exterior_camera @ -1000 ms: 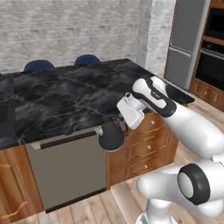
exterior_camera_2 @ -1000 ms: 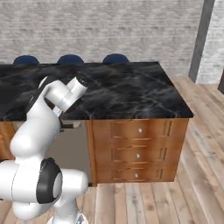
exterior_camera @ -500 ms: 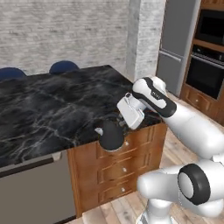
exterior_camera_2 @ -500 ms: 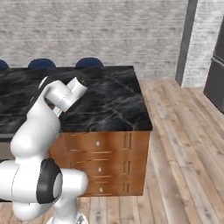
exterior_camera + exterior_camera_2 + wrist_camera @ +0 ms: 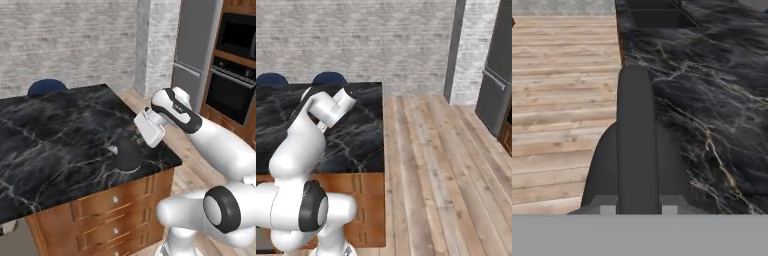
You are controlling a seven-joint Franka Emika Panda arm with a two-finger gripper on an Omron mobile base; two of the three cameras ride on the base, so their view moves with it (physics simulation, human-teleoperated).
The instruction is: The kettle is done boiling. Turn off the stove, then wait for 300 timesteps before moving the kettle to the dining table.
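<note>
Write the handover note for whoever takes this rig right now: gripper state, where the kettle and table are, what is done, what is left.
Gripper: shut on the kettle, gripping its handle from above.
Kettle: at the near right corner of the dining table, over the marble top; whether it touches the top I cannot tell.
Done: kettle carried to the table.
Left: set it down if not yet resting, open the gripper, lift clear.

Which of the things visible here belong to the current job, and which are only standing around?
Belong to the job:
- kettle, held by its handle in the shut end effector, above the table's corner
- dining table, black marble top

Only standing around:
- blue chairs behind the table
- grey fridge
- black wall oven
- table drawers
</note>
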